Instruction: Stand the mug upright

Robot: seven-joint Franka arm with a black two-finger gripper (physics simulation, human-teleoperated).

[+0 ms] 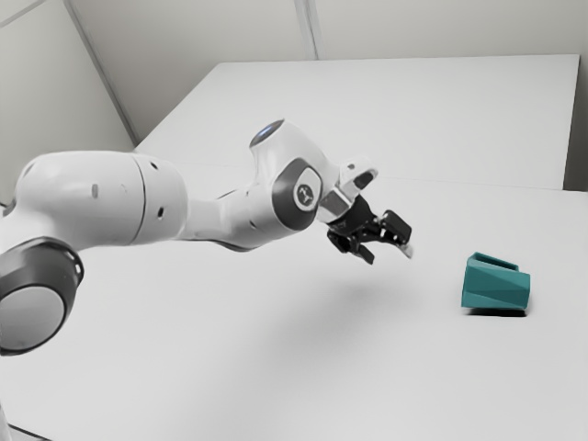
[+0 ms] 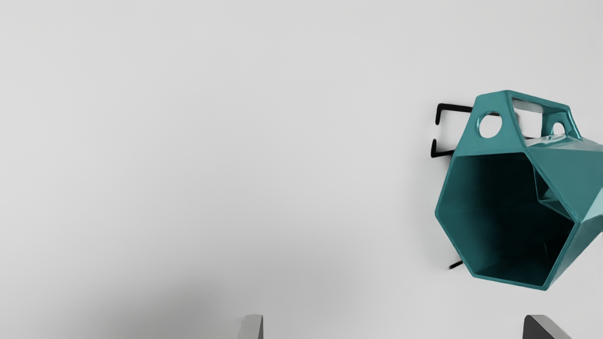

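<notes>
Nearest to us, the Franka arm (image 1: 285, 193) reaches in toward the mug from its mouth side. Our black two-finger gripper (image 1: 390, 255) hangs above the table (image 1: 276, 367), short of the mug and well apart from it. It is released: the fingertips stand wide apart, with nothing pinched between them.

Beyond the gripper, the teal faceted mug (image 1: 495, 283) rests on its side on the table. Its open mouth faces back toward us, its handle (image 2: 492, 96) is uppermost, and its narrower base end points away. Thin black lines (image 2: 454, 108) jut out from beneath the mug, near the handle and low by the rim; we can't tell what they are.

Farther off, behind the mug, a pale surface (image 1: 395, 110) spreads toward the wall (image 1: 184, 28).

So the mug is not upright, and we judge the real work still lies ahead: getting a hold on it, tipping it so the mouth faces up, settling the base flat and letting go. The raised handle or the rim might offer us a hold, though the mug could roll if nudged.
</notes>
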